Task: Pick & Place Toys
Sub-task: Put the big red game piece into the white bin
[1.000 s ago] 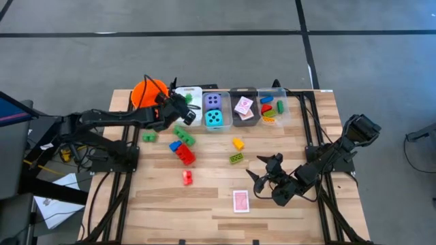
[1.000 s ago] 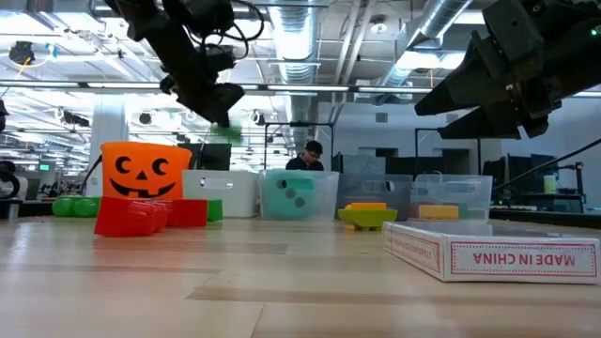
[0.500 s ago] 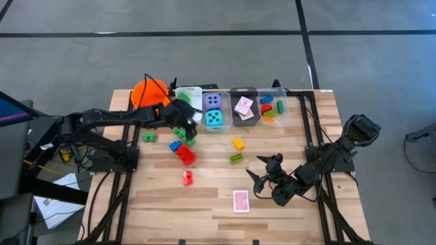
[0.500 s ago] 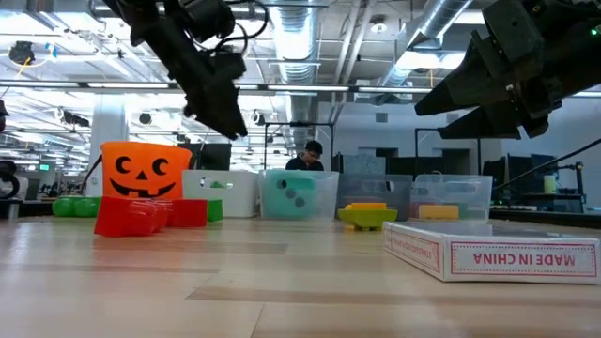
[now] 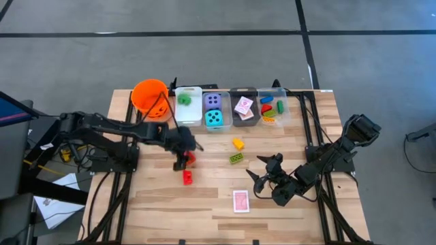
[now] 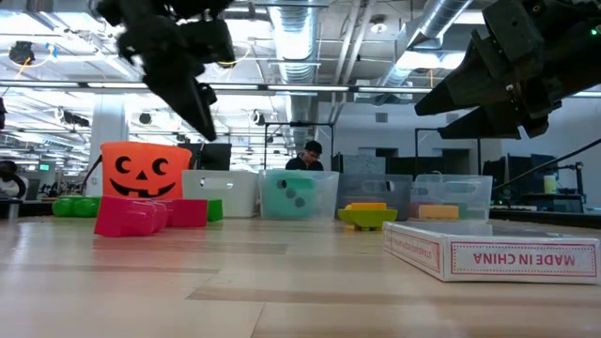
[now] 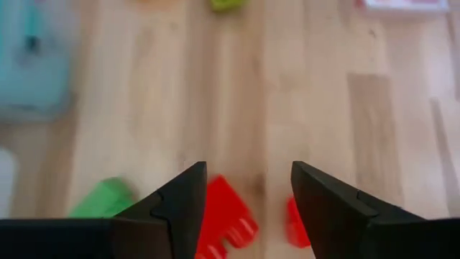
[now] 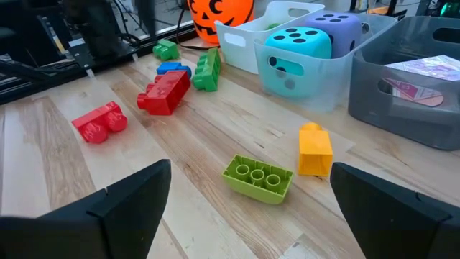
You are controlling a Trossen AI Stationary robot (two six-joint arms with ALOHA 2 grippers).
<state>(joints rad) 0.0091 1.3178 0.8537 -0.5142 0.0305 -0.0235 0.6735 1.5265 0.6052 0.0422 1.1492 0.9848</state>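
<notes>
Plastic toys on a bare wooden table

The table [image 5: 286, 204] is pale planked wood, smooth and matt, its grain plain to see. The bricks look like glossy moulded plastic: the red one [image 8: 164, 92], the lime one [image 8: 257, 177] and the yellow one [image 8: 315, 149]. The teal die [image 8: 298, 44] is smooth with a soft sheen. Two of the bins [image 8: 302, 75] are clear, faintly frosted plastic; the orange bucket [image 5: 150, 99] is shiny plastic. The card [image 5: 240, 201] box near the front edge looks like cardboard.
</notes>
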